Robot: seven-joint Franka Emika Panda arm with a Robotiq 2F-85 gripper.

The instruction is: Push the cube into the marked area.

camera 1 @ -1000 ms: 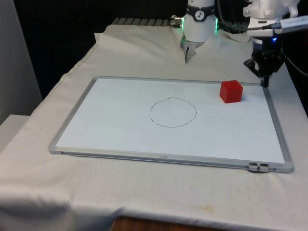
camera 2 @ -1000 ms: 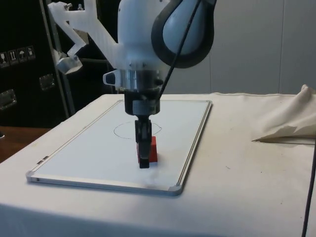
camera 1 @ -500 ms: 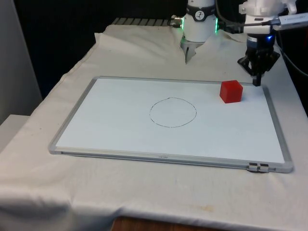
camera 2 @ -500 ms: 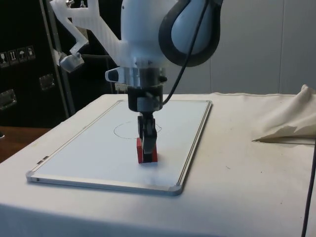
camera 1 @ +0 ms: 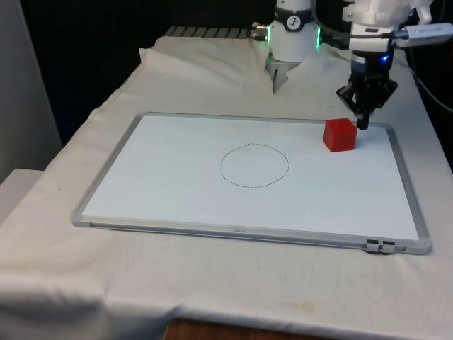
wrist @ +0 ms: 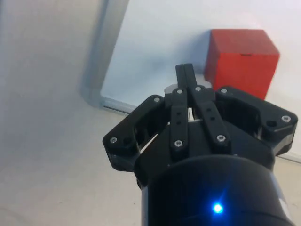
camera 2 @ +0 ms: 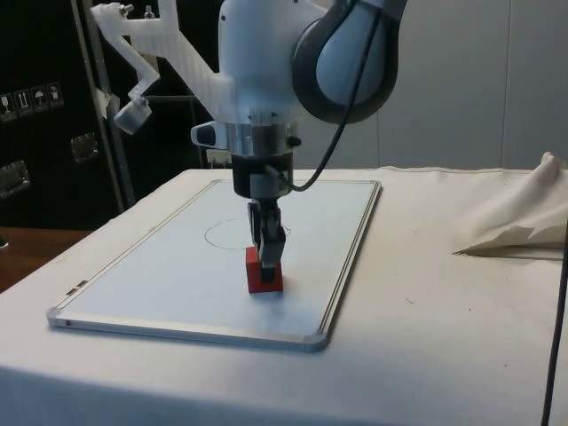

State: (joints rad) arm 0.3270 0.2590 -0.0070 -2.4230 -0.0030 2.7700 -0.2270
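Whiteboard (camera 1: 177, 191) bears cube (camera 1: 340, 134), seemingly upright.

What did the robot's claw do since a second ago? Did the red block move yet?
The gripper slid towards the front view's left, from the whiteboard's edge to right beside the red cube, fingers shut together and holding nothing. The cube stayed where it was, outside the drawn circle.

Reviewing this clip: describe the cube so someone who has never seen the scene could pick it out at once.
A whiteboard lies flat on the table. The cube sits on it near the far corner on the front view's right, beside the drawn circle, with the gripper just to the right of it. It is the one red, solid thing on the white surface.
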